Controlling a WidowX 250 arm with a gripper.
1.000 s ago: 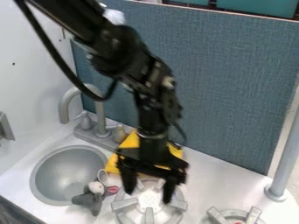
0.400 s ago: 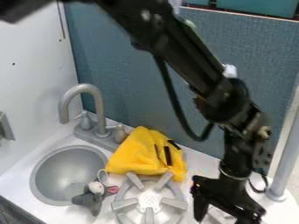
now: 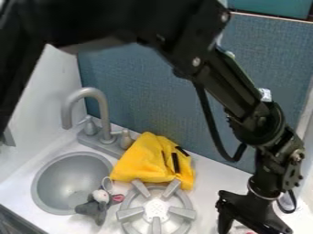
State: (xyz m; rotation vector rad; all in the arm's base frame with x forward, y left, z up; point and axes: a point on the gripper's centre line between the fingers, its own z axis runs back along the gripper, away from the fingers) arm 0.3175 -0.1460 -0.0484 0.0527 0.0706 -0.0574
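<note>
At the lower right, the gripper (image 3: 254, 228) hangs over the second burner (image 3: 243, 227), cut off by the bottom edge. Its fingers stand wide apart, and I see nothing held between them. Left of it, a yellow cloth (image 3: 143, 160) with black strips lies bunched on the counter, behind the near burner (image 3: 156, 211). A grey plush mouse (image 3: 93, 208) with a pink ear lies over the sink's right rim, away from the gripper.
A round grey sink (image 3: 52, 185) is set in the white counter (image 3: 211, 176) at the left. The curved faucet (image 3: 103, 112) rises behind it, with small handles beside its base. A blue-grey panel (image 3: 147, 96) stands along the back.
From above the near burner and in front of the yellow cloth, the gripper has moved right and somewhat down to the far burner. The cloth is uncovered; it and the mouse stay put.
</note>
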